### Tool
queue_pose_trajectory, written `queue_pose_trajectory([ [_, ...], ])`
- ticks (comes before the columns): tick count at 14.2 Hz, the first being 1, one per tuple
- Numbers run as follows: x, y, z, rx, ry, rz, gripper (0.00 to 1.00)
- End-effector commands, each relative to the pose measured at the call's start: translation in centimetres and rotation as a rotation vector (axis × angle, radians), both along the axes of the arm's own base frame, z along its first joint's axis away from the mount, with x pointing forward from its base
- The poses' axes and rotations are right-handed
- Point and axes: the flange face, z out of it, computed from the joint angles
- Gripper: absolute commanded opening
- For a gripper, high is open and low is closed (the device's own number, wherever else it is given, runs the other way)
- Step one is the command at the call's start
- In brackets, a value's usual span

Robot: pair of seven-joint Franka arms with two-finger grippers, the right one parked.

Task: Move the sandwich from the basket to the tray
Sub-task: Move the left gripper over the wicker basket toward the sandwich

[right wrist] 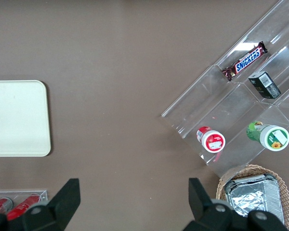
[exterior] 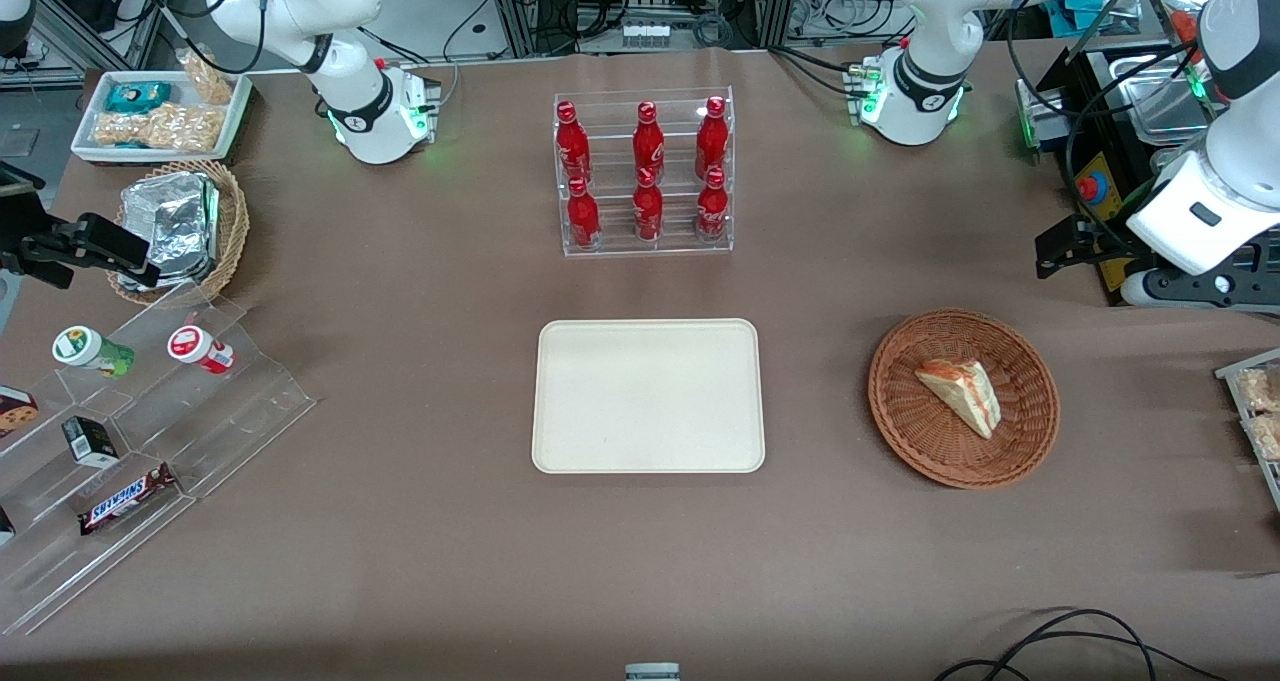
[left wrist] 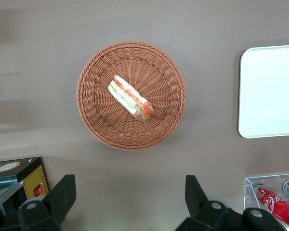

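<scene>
We see even, bright overhead light across the brown counter (exterior: 400, 521), with only soft, short shadows. In the left wrist view the basket (left wrist: 94, 108) throws a faint shadow onto the counter, and the pincer (left wrist: 130, 202), fingers spread wide, shows dark and slightly soft. The tray (exterior: 648, 397) looks near washed out. Glare streaks the clear acrylic stand (exterior: 150, 451). The front view stays sharp.

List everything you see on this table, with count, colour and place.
sandwich: one, pale bread, red-green filling, in basket
basket: one, reddish-brown wicker, toward working arm's end
tray: one, cream, mid-table
cola bottles: six, red, in clear rack farther from the camera than the tray
foil packets: silver, in tan basket, parked arm's end
Snickers bar: one, on clear stepped stand
gripper: one, black, open, raised above table beside basket
</scene>
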Motion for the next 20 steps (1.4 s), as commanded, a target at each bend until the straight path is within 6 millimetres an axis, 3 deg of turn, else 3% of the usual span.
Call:
queue_pose_trajectory([
  [1,0.1,0.1,0.4,-0.006,-0.006,-0.023,1.00],
  [11,-0.4,0.1,-1.7,-0.003,0.057,-0.008,1.00],
  [16,1.9,0.6,-10.1,-0.009,0.123,0.009,1.00],
  [20,1.2,1.7,-19.8,-0.015,0.053,0.055,1.00],
])
